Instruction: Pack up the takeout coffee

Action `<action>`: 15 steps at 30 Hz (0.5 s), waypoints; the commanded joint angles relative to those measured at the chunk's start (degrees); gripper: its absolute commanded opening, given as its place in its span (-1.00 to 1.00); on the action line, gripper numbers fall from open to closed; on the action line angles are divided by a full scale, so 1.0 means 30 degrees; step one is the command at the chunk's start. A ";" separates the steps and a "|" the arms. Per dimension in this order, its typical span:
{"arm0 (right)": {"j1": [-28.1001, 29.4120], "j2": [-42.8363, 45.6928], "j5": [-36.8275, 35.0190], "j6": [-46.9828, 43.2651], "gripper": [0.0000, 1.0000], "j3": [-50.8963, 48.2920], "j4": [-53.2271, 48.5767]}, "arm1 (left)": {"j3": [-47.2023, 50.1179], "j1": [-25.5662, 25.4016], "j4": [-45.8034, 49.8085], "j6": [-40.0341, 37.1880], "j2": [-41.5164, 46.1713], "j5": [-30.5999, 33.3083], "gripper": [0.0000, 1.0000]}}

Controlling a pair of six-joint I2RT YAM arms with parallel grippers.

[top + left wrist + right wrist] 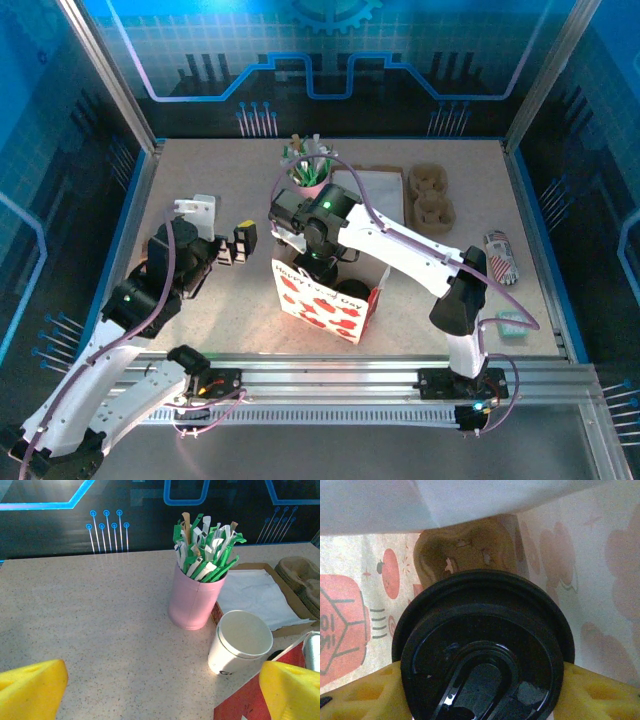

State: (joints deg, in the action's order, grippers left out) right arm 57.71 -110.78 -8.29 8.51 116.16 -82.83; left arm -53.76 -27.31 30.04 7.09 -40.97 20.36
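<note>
Speckled table [100, 620], white cup [240, 642] beside bag [322, 298] ("Happy … Day")

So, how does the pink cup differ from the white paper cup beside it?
The pink cup is crammed with green-and-white sticks; the white paper cup is empty and open, with no lid. The pink cup looks taller than the white paper cup. In the left wrist view the pink cup stands farther back, the white paper cup nearer. Both stand upright on the table.

Black lid [482, 625] cut off below; right hand [480, 675] partly behind it.
</note>
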 commanded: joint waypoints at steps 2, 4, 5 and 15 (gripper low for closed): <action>0.0127 0.0577 0.0400 0.0064 0.05 -0.0253 -0.0162 | 0.0282 0.0138 -0.0639 -0.0116 0.0005 0.0116 0.98; 0.0156 0.0610 0.0409 0.0069 0.05 -0.0295 -0.0138 | 0.0282 0.0138 -0.0639 -0.0136 -0.0006 0.0095 0.99; 0.0157 0.0654 0.0392 0.0068 0.05 -0.0362 -0.0132 | 0.0282 0.0121 -0.0639 -0.0119 -0.0014 0.0105 0.98; 0.0215 0.0851 0.0374 0.0098 0.04 -0.0630 0.0042 | 0.0283 0.0141 -0.0595 -0.0134 0.0019 0.0057 0.99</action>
State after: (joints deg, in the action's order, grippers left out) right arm 57.76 -110.48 -7.90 8.54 115.07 -82.21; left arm -53.76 -27.31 30.04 7.09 -40.97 20.36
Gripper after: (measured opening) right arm 0.615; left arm 0.992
